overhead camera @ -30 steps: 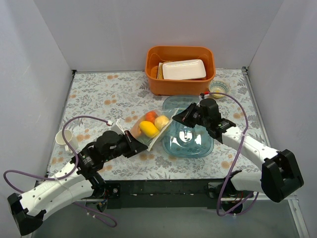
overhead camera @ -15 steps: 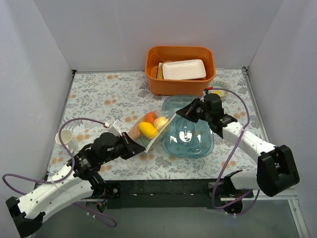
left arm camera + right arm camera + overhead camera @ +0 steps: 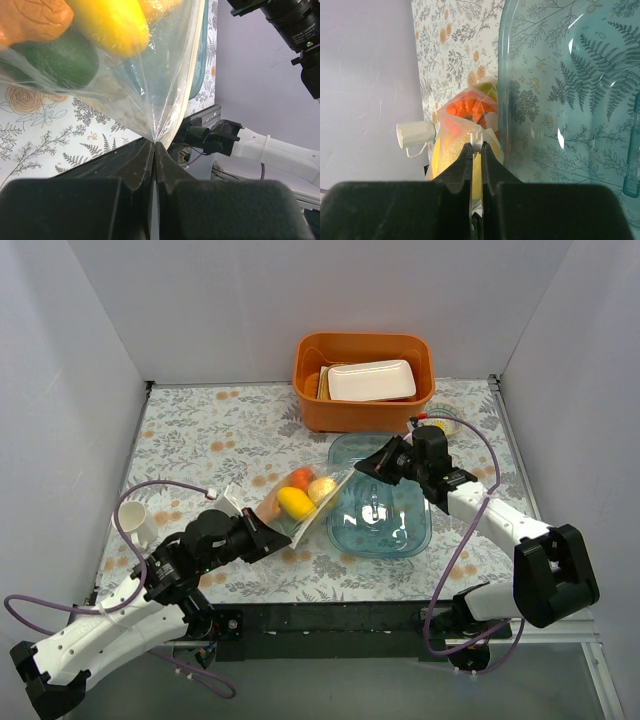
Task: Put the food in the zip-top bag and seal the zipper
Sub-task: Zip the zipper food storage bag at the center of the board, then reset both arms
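Top external: bulging clear zip-top bag [image 3: 312, 511] of food [image 3: 296, 501], corners pinched by left gripper [image 3: 278, 537] and right gripper [image 3: 361, 469]

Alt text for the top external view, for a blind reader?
The left gripper and right gripper each pinch an end of the zip-top bag, food inside, beside the blue dish. An orange bin holding a white tray stands behind.

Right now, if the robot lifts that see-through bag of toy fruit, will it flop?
Probably floppy: the bag is thin, wrinkled film, stretched between the left tool and right tool pinching its edges. It likely sags where the food piles up. The smooth round pieces may roll inside when tilted.
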Controlling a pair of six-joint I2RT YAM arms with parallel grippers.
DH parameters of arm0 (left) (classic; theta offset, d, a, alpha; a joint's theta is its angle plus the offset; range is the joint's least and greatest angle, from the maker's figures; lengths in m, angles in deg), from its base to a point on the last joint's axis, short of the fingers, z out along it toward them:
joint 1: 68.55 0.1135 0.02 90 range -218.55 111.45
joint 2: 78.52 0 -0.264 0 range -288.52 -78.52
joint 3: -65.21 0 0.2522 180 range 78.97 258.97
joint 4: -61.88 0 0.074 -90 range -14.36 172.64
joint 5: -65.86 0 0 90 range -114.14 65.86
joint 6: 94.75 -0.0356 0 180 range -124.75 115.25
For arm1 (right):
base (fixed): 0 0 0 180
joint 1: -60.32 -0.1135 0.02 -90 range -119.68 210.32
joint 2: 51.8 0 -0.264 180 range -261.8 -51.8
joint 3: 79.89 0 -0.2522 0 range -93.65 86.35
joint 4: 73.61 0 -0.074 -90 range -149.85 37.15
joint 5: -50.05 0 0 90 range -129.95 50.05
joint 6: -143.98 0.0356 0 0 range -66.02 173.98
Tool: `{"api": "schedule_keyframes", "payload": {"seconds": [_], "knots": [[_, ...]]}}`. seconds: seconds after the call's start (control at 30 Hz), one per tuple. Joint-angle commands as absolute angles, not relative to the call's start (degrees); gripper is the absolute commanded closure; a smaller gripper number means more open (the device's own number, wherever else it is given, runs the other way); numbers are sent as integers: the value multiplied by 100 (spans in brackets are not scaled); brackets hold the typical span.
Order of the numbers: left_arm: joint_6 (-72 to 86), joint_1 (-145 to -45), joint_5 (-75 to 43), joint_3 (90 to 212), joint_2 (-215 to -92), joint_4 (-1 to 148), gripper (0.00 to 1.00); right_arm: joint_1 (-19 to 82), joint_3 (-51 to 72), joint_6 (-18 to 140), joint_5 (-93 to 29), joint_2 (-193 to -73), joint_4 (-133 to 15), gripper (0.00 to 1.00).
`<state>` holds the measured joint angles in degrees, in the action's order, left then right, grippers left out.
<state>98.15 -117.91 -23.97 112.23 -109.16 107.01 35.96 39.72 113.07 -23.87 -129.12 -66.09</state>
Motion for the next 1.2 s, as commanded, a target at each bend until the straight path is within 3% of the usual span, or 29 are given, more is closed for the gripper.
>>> {"api": "schedule_keyframes", "payload": {"seconds": [0.0,0.1,0.13,0.17,0.2,0.27,0.33,0.37,0.5,0.53,0.63,1.0,1.07,1.17], "knots": [[9747,-11812,-2326,11246,-10946,10912,100,3790,3687,11032,-2852,-12861,-6899,99],[9747,-11821,-2282,11202,-10894,10860,100,3834,3704,10988,-2809,-12844,-6881,98],[9747,-11812,-2273,11193,-10885,10842,100,3852,3704,10962,-2756,-12870,-6907,94],[9730,-11812,-2256,11176,-10893,10772,100,3852,3696,10883,-2642,-12888,-6969,76],[9703,-11812,-2247,11175,-10902,10746,96,3852,3670,10830,-2589,-12888,-6952,65],[9686,-11812,-2290,11237,-10920,10719,80,3852,3495,10481,-2458,-12862,-6804,38],[9615,-11812,-2343,11307,-10937,10719,57,3852,3257,10199,-2666,-12791,-6391,27],[9606,-11812,-2335,11368,-10929,10728,50,3861,3091,10040,-2763,-12687,-6233,18],[9484,-11821,-2756,11579,-10928,10850,27,3922,2721,9364,-3264,-12414,-5319,16],[9422,-11821,-2835,11658,-10946,10912,16,3922,2677,9284,-3448,-12370,-5160,16],[9160,-11821,-3081,12071,-11147,11114,2,4019,2457,8924,-3878,-12255,-4564,15],[7368,-11541,-4452,14320,-13071,11739,2,5239,2368,7631,-4443,-12193,-3358,14],[7015,-11173,-3955,14723,-13431,11546,2,5590,2421,7474,-4224,-12246,-3270,14],[6707,-9507,-2505,15138,-14170,11467,2,5899,2500,7437,-3750,-12264,-3225,14]]}}
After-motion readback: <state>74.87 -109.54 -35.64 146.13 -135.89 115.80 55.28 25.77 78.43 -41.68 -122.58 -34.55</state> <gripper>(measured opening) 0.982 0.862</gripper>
